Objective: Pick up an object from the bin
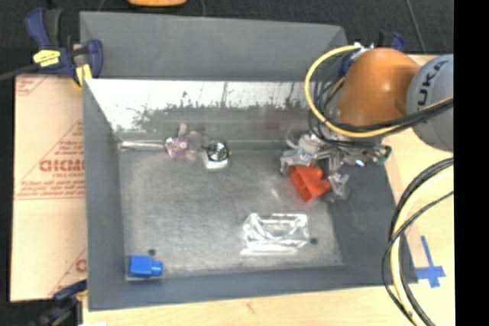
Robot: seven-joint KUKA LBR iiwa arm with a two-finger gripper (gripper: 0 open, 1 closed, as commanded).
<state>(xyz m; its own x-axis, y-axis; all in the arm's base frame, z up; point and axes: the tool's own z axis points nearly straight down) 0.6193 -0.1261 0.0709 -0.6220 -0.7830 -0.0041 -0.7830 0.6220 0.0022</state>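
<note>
My gripper point(314, 173) is low at the right of the bin, under the arm's orange cover. It stands open, with one fingertip point(289, 162) left of a red block point(308, 182) and the other at the block's right. The red block lies on the bin floor between them, tilted. I cannot tell whether the fingertips touch it. A clear, crinkled plastic packet point(275, 231) lies on the floor a little below and left of the gripper.
A small shiny metal round thing point(216, 154) and a pink-purple translucent piece point(178, 146) lie by the back wall, left of centre. A blue block point(145, 266) sits in the front left corner. The bin's right wall is close behind the gripper.
</note>
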